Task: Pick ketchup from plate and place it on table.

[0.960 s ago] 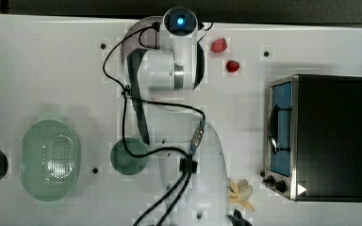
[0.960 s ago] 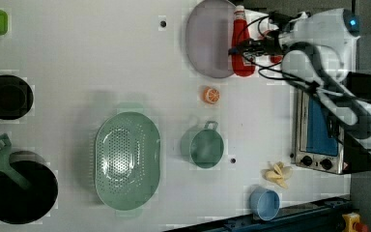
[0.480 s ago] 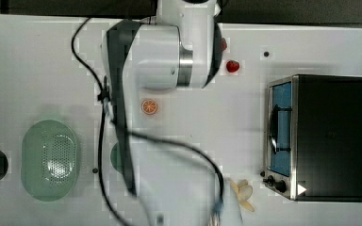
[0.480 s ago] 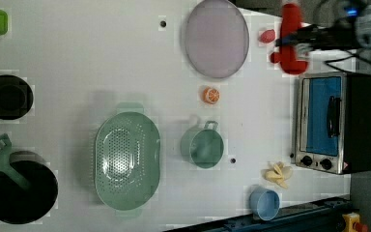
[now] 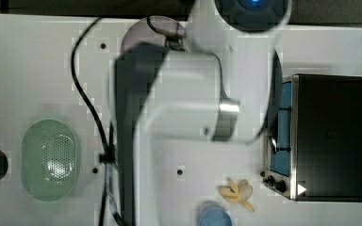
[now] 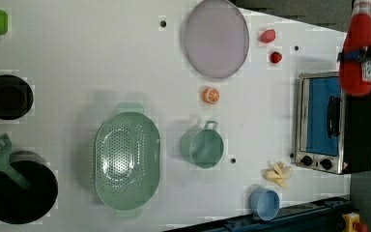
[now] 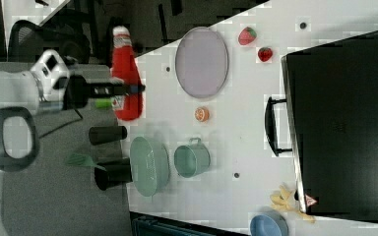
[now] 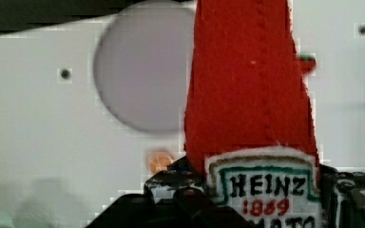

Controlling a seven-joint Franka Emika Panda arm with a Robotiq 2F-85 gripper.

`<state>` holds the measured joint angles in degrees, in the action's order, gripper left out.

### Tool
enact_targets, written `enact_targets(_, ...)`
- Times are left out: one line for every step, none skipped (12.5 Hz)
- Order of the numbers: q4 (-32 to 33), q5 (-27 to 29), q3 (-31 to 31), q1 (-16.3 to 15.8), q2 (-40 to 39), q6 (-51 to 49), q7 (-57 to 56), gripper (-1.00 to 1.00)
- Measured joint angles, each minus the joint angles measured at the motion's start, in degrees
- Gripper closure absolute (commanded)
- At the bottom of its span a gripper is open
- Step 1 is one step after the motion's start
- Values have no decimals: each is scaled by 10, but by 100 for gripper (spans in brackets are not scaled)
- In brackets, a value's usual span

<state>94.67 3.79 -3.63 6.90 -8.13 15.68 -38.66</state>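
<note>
The ketchup (image 7: 125,78) is a red soft bottle with a white cap and a Heinz label (image 8: 266,185). My gripper (image 7: 128,89) is shut on its body and holds it high in the air, well above the table (image 6: 101,58). In the left view the bottle (image 6: 360,48) hangs over the oven's far corner, with a dark finger (image 6: 367,53) across it. The pale lilac plate (image 6: 216,38) lies bare on the table, also seen as plate (image 7: 202,55) and plate (image 8: 142,80). In the top view the white arm (image 5: 188,117) covers most of the table, with the plate (image 5: 136,33) peeking out.
A small orange slice (image 6: 211,94) lies below the plate in the left view. Two strawberries (image 6: 267,36) sit near a toaster oven (image 6: 326,121). A green basket (image 6: 126,162), green cup (image 6: 203,146), blue cup (image 6: 264,203), banana pieces (image 6: 278,174) and black bowls (image 6: 7,95) stand around.
The arm has carried the ketchup off the plate's edge, upward and toward the left view's right. In the top view the arm has grown much larger.
</note>
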Motion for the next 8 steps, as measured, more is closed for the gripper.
enact_targets(31, 2, 9, 1, 11, -2, 3, -19)
enact_targets(60, 4, 19, 1, 16, 0, 4, -19)
enact_targets(92, 1, 26, 4, 18, 1, 4, -19)
enact_targets(128, -2, 33, 6, 18, 6, 4, -19)
enact_targets(166, -2, 40, 7, 18, 16, 6, -19)
enact_targets(203, -2, 44, 10, 16, 27, 6, -19)
enact_targets(234, -3, 47, 11, 12, 50, 6, -19)
enact_targets(259, -3, 44, 14, 5, 79, 6, -19)
